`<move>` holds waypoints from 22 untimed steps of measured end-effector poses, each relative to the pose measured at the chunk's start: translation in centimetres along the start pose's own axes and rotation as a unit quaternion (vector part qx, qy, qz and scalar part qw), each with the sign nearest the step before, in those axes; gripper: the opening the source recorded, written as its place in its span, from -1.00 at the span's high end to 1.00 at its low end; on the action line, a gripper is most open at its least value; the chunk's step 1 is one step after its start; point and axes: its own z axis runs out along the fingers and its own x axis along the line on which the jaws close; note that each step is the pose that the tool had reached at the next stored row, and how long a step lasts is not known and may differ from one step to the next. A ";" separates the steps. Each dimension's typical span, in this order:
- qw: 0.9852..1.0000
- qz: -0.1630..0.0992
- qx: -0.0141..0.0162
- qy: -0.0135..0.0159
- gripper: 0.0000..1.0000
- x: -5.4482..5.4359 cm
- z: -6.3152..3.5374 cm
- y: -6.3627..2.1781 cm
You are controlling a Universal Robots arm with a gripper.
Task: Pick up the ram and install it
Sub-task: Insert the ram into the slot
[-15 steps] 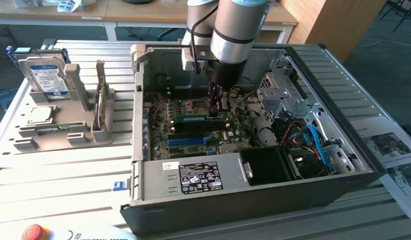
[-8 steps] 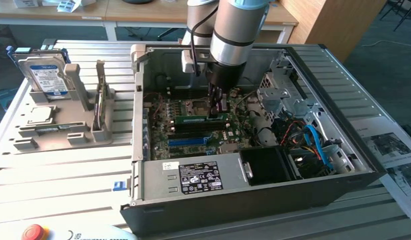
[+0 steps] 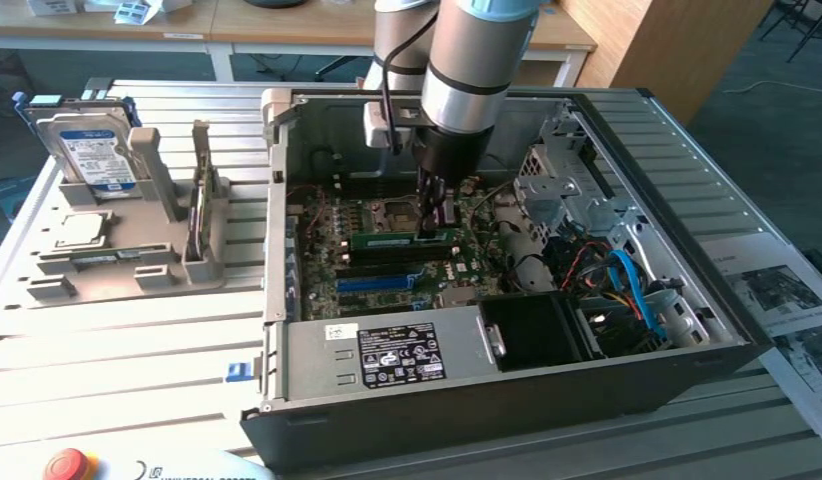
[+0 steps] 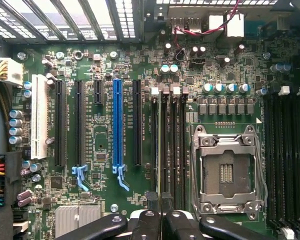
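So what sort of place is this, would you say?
Probably a robotics lab or test workshop: an open desktop computer case sits on a slatted metal bench, a robot arm reaches into it, and a hard drive stands in a grey holder beside it.

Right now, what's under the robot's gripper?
A green ram stick, standing on edge among the motherboard's black slots, with the gripper shut on it. The stick covers the slot below, so how deep it sits can't be seen.

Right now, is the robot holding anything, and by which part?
Yes: the gripper pinches the green ram by its upper edge, near the end toward the exterior view's right.
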 end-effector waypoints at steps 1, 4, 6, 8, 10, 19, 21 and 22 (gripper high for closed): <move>1.000 0.000 0.000 0.000 0.76 0.0 0.00 0.00; 1.000 0.000 0.000 0.000 0.76 0.0 0.09 -0.01; 1.000 0.000 0.000 0.000 0.76 0.0 0.26 -0.02; 1.000 0.000 0.000 0.000 0.76 0.0 0.40 -0.02; 1.000 0.000 0.000 0.000 0.76 0.0 0.45 -0.02; 1.000 0.000 0.000 0.000 0.76 0.0 0.46 -0.14; 1.000 0.000 0.000 0.000 0.76 0.0 0.58 -0.15; 1.000 0.000 0.000 0.000 0.76 0.0 0.62 -0.15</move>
